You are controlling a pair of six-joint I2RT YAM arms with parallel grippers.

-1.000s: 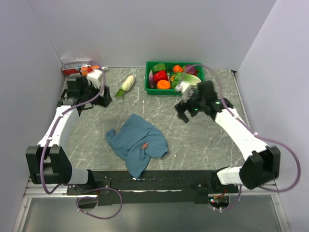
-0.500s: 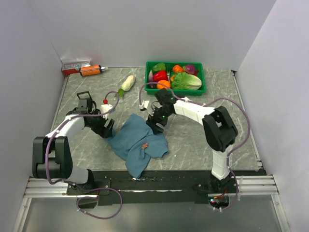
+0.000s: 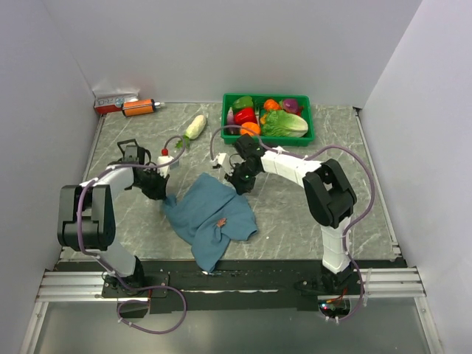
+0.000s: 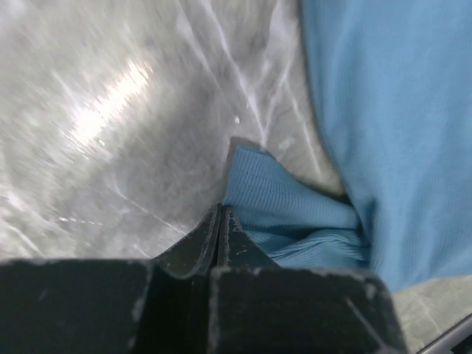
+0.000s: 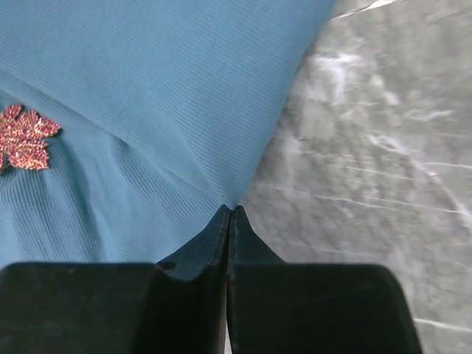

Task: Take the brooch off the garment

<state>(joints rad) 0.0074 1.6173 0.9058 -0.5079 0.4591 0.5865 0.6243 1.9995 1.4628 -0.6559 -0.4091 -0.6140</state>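
Top: garment (image 3: 210,214) lies crumpled between the arms, brooch (image 3: 220,223) on its near part. Left gripper (image 3: 156,190) is at its left edge, right gripper (image 3: 242,183) at its far edge. Left wrist: jaws closed, tips just beside a folded hem. Right wrist: jaws closed at the cloth edge, brooch up-left, apart from the tips.

White left arm (image 3: 116,175) and white right arm (image 3: 291,166), chunky black joints, thin purple cables (image 3: 369,177) behind the scratched black jaws.

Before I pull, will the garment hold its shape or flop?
Likely floppy: the garment lies crumpled in soft folds, so it should sag. Its ribbed knit probably won't slip. The brooch looks small, adding little weight.
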